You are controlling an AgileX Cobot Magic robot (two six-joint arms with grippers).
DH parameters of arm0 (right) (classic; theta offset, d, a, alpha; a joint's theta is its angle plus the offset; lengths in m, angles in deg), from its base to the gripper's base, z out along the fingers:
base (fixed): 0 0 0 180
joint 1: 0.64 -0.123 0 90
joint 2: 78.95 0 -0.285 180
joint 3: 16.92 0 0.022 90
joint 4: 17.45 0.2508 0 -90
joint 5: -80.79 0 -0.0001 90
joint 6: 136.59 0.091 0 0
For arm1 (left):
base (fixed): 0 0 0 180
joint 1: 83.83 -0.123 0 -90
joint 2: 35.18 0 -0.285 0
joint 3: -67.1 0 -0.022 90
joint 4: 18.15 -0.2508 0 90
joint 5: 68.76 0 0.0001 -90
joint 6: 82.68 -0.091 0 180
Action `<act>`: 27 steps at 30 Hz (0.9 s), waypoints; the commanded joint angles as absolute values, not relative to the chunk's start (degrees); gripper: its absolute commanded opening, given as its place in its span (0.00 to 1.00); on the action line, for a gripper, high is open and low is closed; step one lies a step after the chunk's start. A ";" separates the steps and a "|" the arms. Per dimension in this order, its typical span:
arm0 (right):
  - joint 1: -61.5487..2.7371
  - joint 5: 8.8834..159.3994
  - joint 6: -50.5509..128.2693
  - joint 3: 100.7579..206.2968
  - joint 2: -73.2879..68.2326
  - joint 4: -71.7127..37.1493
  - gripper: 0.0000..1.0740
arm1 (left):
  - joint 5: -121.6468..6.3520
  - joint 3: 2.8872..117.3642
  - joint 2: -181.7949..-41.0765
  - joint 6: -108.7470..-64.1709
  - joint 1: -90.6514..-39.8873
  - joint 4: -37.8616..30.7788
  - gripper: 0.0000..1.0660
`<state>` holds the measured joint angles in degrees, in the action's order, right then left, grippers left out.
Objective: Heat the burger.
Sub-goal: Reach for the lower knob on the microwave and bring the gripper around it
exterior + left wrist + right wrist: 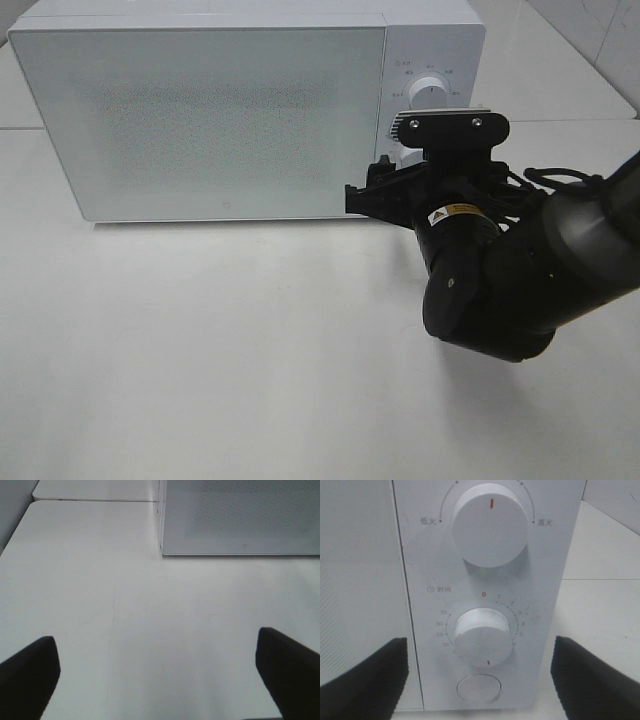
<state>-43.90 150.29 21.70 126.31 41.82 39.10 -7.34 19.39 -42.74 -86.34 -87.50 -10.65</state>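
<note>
Right tool (480, 674) at the microwave (220, 110) control panel: jaws spread and empty, standing either side of the timer knob (482, 637) without touching it. The knob's mark points down, away from 0; the power knob (490, 525) points straight up. The door (200, 120) is shut and the burger shows in no view, so it is presumably inside. Left tool (160, 675) is released and empty over the table (200, 350). Step judged: setting the timer. Centre the jaws on the knob, advance squarely, clamp its rim, and rotate about its axis without side pull.
</note>
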 commanded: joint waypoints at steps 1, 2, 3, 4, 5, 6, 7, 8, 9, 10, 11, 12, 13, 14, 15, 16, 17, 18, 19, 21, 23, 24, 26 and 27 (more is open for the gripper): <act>-42.30 159.06 22.16 127.97 42.91 37.09 0.71 | -7.23 19.45 -41.76 -86.06 -87.61 -10.42 0.94; -41.61 159.00 22.16 128.66 43.54 37.09 0.71 | -7.23 19.45 -41.76 -86.06 -87.61 -10.42 0.94; -41.61 159.00 22.16 128.66 43.54 37.09 0.71 | -7.23 19.45 -41.76 -86.06 -87.61 -10.42 0.94; -41.21 159.00 22.16 129.00 43.88 37.09 0.71 | -7.23 19.45 -41.76 -86.06 -87.61 -10.42 0.94; -40.69 158.94 22.16 129.69 44.63 36.75 0.71 | -7.23 19.45 -41.76 -86.06 -87.61 -10.42 0.94; -40.69 158.94 22.16 129.69 44.63 36.75 0.71 | -7.23 19.45 -41.76 -86.06 -87.61 -10.42 0.94; -40.69 158.88 22.21 130.61 45.43 36.12 0.71 | -7.23 19.45 -41.76 -86.06 -87.61 -10.42 0.94; -40.69 158.83 22.21 131.07 45.83 36.06 0.71 | -7.23 19.45 -41.76 -86.06 -87.61 -10.42 0.94; -40.69 158.83 22.21 131.07 45.83 36.06 0.71 | -7.23 19.45 -41.76 -86.06 -87.61 -10.42 0.94; -40.69 158.77 22.27 132.04 46.69 36.18 0.71 | -7.23 19.45 -41.76 -86.06 -87.61 -10.42 0.94; -40.69 158.65 22.27 132.67 47.09 36.23 0.71 | -7.23 19.45 -41.76 -86.06 -87.61 -10.42 0.94; -40.69 158.65 22.27 132.67 47.09 36.23 0.71 | -7.23 19.45 -41.76 -86.06 -87.61 -10.42 0.94; -40.69 158.02 22.27 133.70 47.78 36.23 0.71 | -7.23 19.45 -41.76 -86.06 -87.61 -10.42 0.94; -40.69 157.97 22.27 134.28 48.06 36.35 0.71 | -7.23 19.45 -41.76 -86.06 -87.61 -10.42 0.94; -40.69 157.97 22.27 134.28 48.06 36.35 0.71 | -7.23 19.45 -41.76 -86.06 -87.61 -10.42 0.94; -39.89 157.57 22.27 134.96 48.06 36.23 0.71 | -7.23 19.45 -41.76 -86.06 -87.61 -10.42 0.94; -39.66 157.51 22.44 135.19 48.06 36.35 0.71 | -7.23 19.45 -41.76 -86.06 -87.61 -10.42 0.94; -39.66 157.51 22.44 135.19 48.06 36.35 0.71 | -7.23 19.45 -41.76 -86.06 -87.61 -10.42 0.94; -39.32 157.62 22.44 135.48 48.06 37.09 0.70 | -7.23 19.45 -41.76 -86.06 -87.61 -10.42 0.94; -39.03 157.80 22.44 135.48 48.06 37.72 0.70 | -7.23 19.45 -41.76 -86.06 -87.61 -10.42 0.94; -38.63 157.45 22.44 135.48 48.06 39.04 0.70 | -7.23 19.45 -41.76 -86.06 -87.61 -10.42 0.94; -38.63 157.45 22.44 135.48 48.06 39.04 0.70 | -7.23 19.45 -41.76 -86.06 -87.61 -10.42 0.94; -38.63 157.39 22.44 135.48 48.06 39.73 0.70 | -7.23 19.45 -41.76 -86.06 -87.61 -10.42 0.94; -38.63 157.39 22.44 135.48 48.06 39.73 0.70 | -7.23 19.45 -41.76 -86.06 -87.61 -10.42 0.94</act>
